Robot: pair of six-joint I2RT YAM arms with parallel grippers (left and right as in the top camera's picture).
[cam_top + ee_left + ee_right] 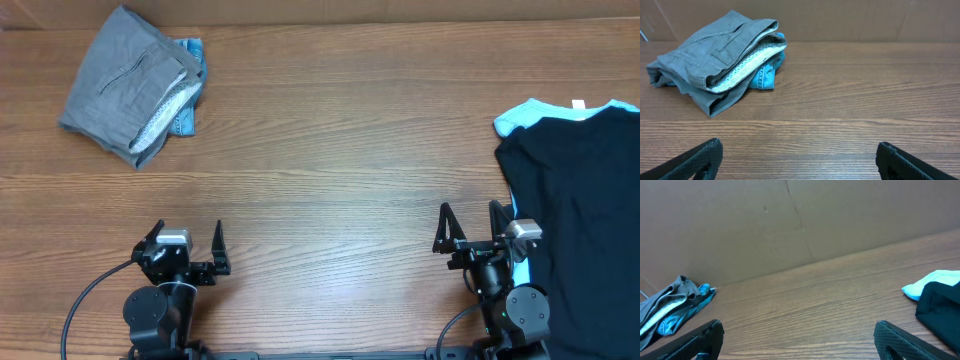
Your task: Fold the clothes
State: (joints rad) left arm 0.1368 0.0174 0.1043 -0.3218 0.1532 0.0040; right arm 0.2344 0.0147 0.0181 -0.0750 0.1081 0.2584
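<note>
In the upper left of the overhead frame I see a folded grey garment stacked on a blue cloth on the wooden table. At lower left my left gripper has its fingers spread apart, holding nothing. At lower right my right gripper is likewise spread and empty. Just beside it, at the right edge, a black shirt lies over a light blue shirt.

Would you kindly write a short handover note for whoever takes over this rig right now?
Left gripper: open, empty. Right gripper: open, empty, beside the black T-shirt.
Far left: grey trousers folded atop a blue denim garment, apparently done.
Right edge: black T-shirt over a light blue garment, unfolded, partly out of view; still to fold.
</note>
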